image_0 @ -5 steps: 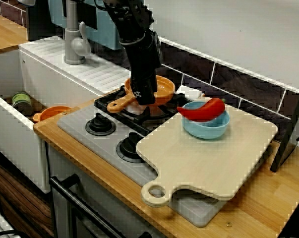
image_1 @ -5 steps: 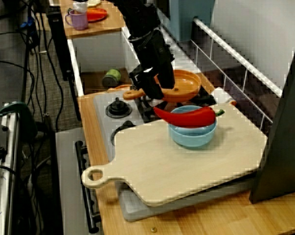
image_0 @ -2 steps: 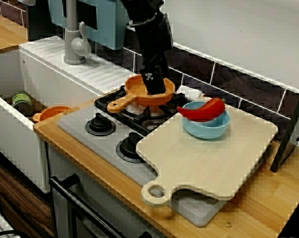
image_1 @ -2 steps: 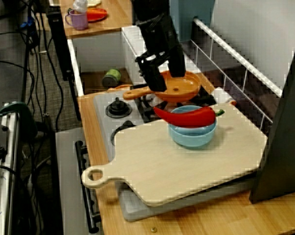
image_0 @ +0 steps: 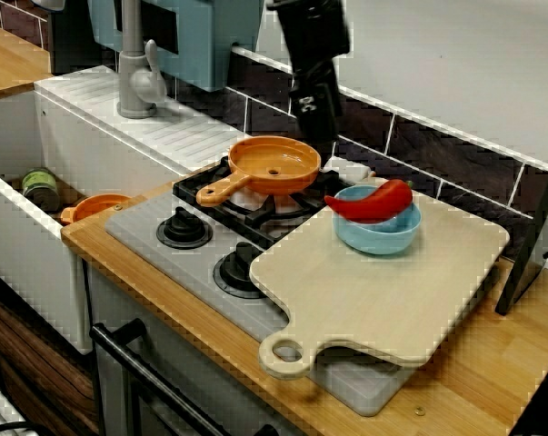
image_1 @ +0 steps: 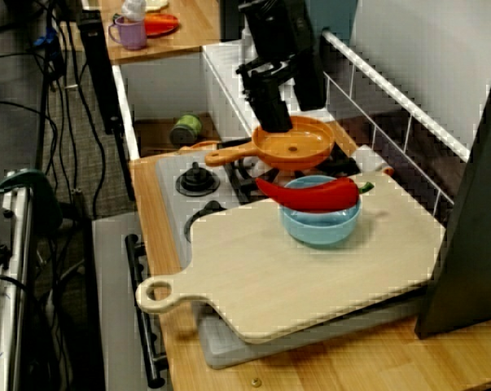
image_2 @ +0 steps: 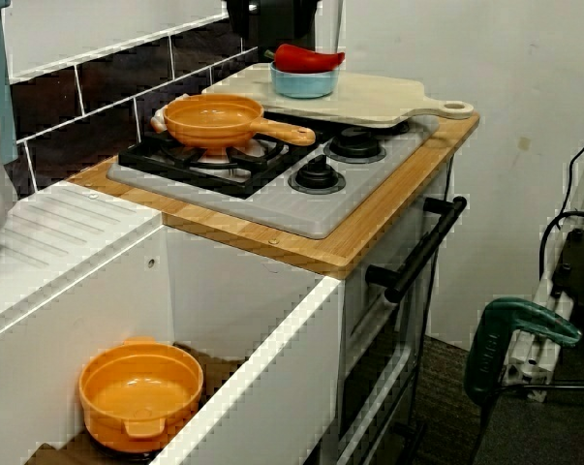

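My gripper (image_0: 317, 125) hangs above the far rim of an orange frying pan (image_0: 275, 163), clear of it, in the view from the front. Seen from the side, the gripper (image_1: 287, 114) stands open over the pan (image_1: 294, 142) with nothing between its fingers. The pan sits on the back burner with its handle pointing toward the stove's front edge. It shows again in the view from the sink end, pan (image_2: 212, 118); the gripper's fingers show at the top edge of that picture. Right of the pan, a red pepper (image_0: 373, 200) lies across a blue bowl (image_0: 378, 232).
The bowl stands on a wooden cutting board (image_0: 383, 291) that overlaps the grey stove (image_0: 155, 250). In the sink lie an orange bowl (image_2: 141, 392) and a green can (image_0: 40, 186). A faucet (image_0: 137, 73) stands behind the sink. A black panel (image_1: 469, 204) leans at the counter's right end.
The gripper was low at the pan's near rim by the handle; it has risen and moved back toward the wall. The pan has stayed on the burner.
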`<move>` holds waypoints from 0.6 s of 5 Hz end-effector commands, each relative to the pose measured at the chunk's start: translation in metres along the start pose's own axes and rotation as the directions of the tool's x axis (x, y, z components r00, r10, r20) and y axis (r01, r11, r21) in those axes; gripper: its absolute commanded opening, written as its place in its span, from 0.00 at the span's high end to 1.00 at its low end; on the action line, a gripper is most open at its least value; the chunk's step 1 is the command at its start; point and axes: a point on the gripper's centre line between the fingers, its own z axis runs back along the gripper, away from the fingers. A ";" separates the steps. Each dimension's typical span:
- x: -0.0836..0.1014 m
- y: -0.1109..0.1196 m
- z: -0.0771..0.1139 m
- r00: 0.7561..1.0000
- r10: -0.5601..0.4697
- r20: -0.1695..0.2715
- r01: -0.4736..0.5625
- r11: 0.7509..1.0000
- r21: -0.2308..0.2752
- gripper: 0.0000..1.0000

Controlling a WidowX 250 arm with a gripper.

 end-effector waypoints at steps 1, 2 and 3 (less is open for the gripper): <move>0.050 -0.006 0.014 0.972 0.234 0.020 -0.232 0.945 0.233 0.00; 0.067 -0.010 0.007 0.962 0.273 0.005 -0.265 0.928 0.262 0.00; 0.074 -0.013 0.000 0.956 0.293 -0.004 -0.282 0.922 0.265 0.00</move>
